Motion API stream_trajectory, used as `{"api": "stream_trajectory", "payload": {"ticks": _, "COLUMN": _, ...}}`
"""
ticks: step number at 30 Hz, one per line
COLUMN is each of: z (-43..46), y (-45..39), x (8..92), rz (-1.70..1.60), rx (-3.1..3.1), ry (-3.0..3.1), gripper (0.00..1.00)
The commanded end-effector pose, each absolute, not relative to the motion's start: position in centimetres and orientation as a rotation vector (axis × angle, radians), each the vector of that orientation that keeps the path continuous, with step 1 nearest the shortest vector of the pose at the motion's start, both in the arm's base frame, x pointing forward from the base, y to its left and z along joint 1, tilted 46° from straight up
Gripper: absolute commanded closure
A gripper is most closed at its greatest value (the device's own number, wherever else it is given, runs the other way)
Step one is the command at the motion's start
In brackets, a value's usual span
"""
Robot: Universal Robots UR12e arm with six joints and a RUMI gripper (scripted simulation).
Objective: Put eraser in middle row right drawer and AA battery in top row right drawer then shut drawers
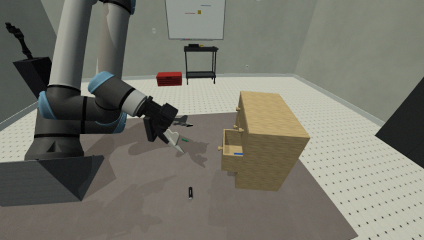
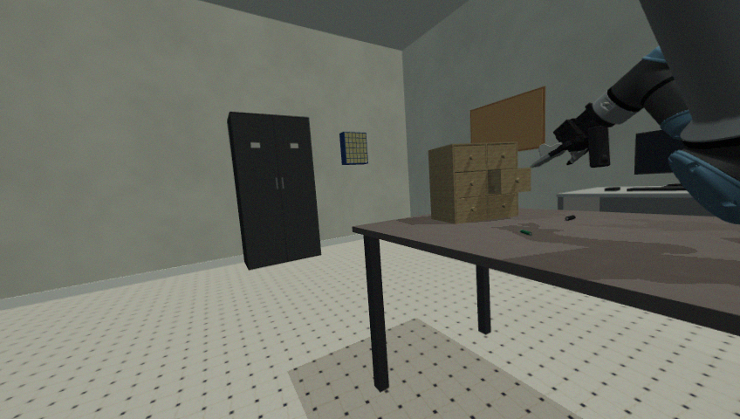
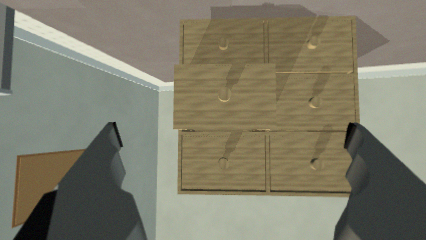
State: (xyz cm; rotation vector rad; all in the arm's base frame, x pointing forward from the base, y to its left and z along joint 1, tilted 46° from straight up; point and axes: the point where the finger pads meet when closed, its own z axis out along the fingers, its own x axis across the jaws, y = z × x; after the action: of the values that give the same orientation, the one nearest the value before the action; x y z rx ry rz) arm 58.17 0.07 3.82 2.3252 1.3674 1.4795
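1. Eraser, probably the blue piece [image 1: 238,153], lies inside the open middle-right drawer [image 1: 230,163] [image 2: 524,180] [image 3: 200,107], three o'clock of the released gripper [image 1: 187,139] [image 2: 551,164] [image 3: 229,124] from above.
2. Left: shutting that, then storing the AA battery, seemingly the black cylinder [image 1: 190,193] [image 2: 570,217], six o'clock.

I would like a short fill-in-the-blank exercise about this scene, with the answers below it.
1. The chest has ____ rows of drawers.
2. The drawer pulled out is in the ____ row.
3. The thing seen inside that drawer is ____ in colour.
4. The gripper is ____, holding nothing.

Missing words: three; middle; blue; open.
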Motion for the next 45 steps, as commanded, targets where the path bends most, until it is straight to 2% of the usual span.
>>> {"api": "stream_trajectory", "payload": {"ticks": 1, "z": 3.6, "y": 0.1, "x": 58.4, "rz": 1.487, "rx": 2.308, "ry": 1.333, "gripper": 0.0}}
{"api": "stream_trajectory", "payload": {"ticks": 45, "z": 2.6, "y": 1.0, "x": 59.3, "rz": 1.532, "rx": 2.211, "ry": 1.172, "gripper": 0.0}}
